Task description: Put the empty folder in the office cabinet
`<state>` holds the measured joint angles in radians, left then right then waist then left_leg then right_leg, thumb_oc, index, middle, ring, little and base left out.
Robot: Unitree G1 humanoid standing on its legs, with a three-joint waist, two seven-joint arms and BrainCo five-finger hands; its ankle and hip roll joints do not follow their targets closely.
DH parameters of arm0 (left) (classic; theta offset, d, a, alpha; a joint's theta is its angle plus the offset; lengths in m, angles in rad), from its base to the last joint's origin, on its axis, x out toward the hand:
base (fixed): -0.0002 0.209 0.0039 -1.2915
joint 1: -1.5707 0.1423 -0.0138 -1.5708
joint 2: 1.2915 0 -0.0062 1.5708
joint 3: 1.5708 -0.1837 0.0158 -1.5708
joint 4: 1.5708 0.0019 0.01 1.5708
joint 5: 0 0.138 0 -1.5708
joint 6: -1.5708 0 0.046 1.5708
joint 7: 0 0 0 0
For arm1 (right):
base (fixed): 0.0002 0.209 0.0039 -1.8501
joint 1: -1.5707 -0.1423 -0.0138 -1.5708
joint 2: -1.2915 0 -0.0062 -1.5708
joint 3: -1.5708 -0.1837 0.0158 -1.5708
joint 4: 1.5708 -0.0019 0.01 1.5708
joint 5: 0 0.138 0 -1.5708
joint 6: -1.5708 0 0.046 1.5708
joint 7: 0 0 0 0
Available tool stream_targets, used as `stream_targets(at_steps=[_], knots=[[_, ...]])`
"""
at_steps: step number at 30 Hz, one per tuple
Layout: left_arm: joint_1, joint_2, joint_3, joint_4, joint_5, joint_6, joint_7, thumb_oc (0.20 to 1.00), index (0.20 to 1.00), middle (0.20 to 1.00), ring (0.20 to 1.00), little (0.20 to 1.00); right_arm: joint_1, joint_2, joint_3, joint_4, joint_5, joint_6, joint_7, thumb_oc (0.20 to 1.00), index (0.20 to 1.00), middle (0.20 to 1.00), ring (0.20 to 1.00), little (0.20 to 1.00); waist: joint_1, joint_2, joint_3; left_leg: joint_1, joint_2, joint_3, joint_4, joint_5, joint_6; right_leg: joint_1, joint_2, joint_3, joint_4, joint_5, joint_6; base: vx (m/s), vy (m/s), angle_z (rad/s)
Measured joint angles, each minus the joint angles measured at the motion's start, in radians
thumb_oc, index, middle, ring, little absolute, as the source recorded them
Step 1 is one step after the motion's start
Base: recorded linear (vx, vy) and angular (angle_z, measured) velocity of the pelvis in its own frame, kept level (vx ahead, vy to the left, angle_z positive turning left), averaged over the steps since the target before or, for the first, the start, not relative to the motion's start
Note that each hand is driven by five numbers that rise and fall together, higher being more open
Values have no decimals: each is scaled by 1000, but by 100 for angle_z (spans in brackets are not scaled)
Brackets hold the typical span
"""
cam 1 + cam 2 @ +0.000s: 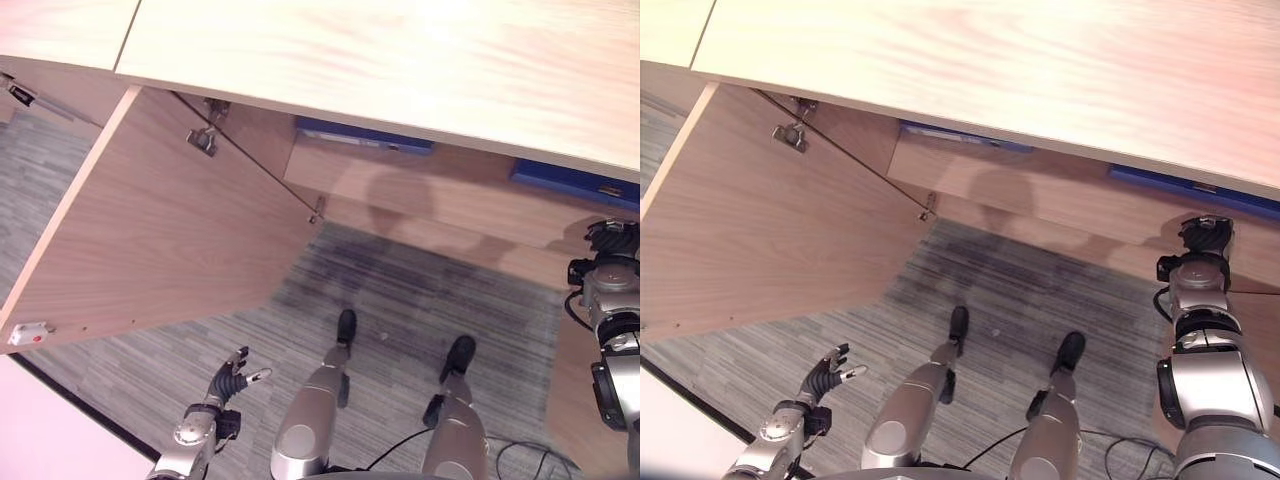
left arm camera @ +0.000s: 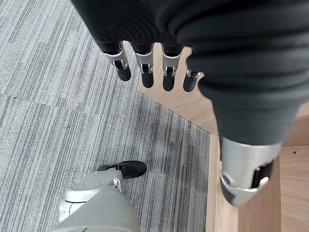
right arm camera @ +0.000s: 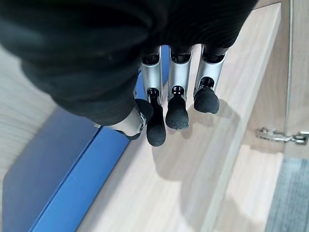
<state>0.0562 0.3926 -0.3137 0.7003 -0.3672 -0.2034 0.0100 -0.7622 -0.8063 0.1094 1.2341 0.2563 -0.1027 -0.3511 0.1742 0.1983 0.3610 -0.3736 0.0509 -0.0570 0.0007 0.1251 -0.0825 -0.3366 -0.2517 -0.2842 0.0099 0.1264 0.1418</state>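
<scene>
A blue folder (image 3: 58, 164) lies flat on the cabinet shelf (image 3: 193, 169); from the head it shows as a blue strip (image 1: 575, 182) under the cabinet top at the right. My right hand (image 1: 612, 240) is raised at the shelf's front edge just beside it. Its fingers (image 3: 176, 108) hang relaxed over the bare shelf, the thumb close to the folder's edge and nothing held. A second blue folder (image 1: 365, 135) lies further left on the same shelf. Low at the lower left my left hand (image 1: 235, 375) hangs open above the carpet, its fingers (image 2: 145, 72) straight.
The cabinet's left door (image 1: 150, 230) stands wide open, swung out over the grey carpet (image 1: 420, 290). The light wooden cabinet top (image 1: 400, 60) overhangs the shelf. A wooden panel (image 1: 570, 400) rises at the right beside my right arm. A metal hinge (image 3: 280, 136) sits on the inner wall.
</scene>
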Motion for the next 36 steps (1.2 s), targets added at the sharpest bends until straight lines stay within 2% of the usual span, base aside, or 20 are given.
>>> stream_targets(at_steps=[7, 14, 17, 20, 22, 25, 28, 36], knots=[[3, 3, -2, -21, -1, 1, -3, 1000, 1000, 1000, 1000, 1000, -33, -8, 0, 33, 0, 1, 0, 200, 200, 200, 200, 200, 3, 14, -1, -17, 1, -9, -12, 10, -2, -53, -10, -1, 77, -40, -3, -9, -12, 4], [4, 4, -9, -76, -1, 0, -21, 1000, 1000, 1000, 1000, 1000, -71, -34, 10, 60, 0, 1, -4, 200, 200, 200, 200, 200, 18, 68, 11, -41, 0, -17, -13, 13, -2, -104, -20, -2, 147, -76, -1, -3, -8, 3], [4, 8, -12, -87, -6, -2, -22, 1000, 1000, 1000, 1000, 1000, -93, -78, 22, 65, 0, 2, -2, 200, 200, 200, 200, 200, 24, 71, 10, -53, -5, -25, -14, 14, -4, -145, -37, -1, 220, -118, 2, -17, -16, 10], [4, 15, -15, -100, -17, -2, -23, 1000, 1000, 1000, 1000, 1000, -123, -99, 39, 71, 0, 2, -2, 200, 200, 200, 200, 200, 29, 72, 10, -73, -8, -32, -14, 20, -8, -178, -45, -1, 254, -134, -1, -14, 1, 8], [3, 30, -34, -128, -18, -5, -27, 1000, 1000, 1000, 1000, 1000, -164, -127, 45, 93, 0, 2, -3, 200, 200, 200, 200, 200, 31, 84, 20, -81, -14, -35, -14, 23, -8, -200, -59, -1, 293, -154, 0, 44, -8, 12], [11, 58, -43, -156, -18, -6, -30, 1000, 1000, 1000, 1000, 1000, -209, -156, 81, 103, 0, -7, -18, 200, 200, 200, 200, 200, 23, 90, 23, -95, -34, -41, -31, 34, -9, -264, -92, 21, 389, -217, 12, 72, -21, 13], [13, 68, -50, -170, -19, -8, -37, 1000, 1000, 1000, 1000, 1000, -238, -156, 121, 101, -2, -24, -24, 200, 200, 200, 200, 200, 11, 90, 23, -108, -36, -37, -35, 46, -12, -302, -100, 30, 432, -224, 5, 2, -2, 2], [20, 99, -52, -256, -20, -16, -57, 1000, 1000, 1000, 1000, 1000, -357, -194, 223, 110, -4, 4, -17, 200, 200, 200, 200, 200, 20, 105, 18, -164, -35, -47, -54, 54, -24, -418, -104, 68, 525, -251, -17, 12, -4, 1]])
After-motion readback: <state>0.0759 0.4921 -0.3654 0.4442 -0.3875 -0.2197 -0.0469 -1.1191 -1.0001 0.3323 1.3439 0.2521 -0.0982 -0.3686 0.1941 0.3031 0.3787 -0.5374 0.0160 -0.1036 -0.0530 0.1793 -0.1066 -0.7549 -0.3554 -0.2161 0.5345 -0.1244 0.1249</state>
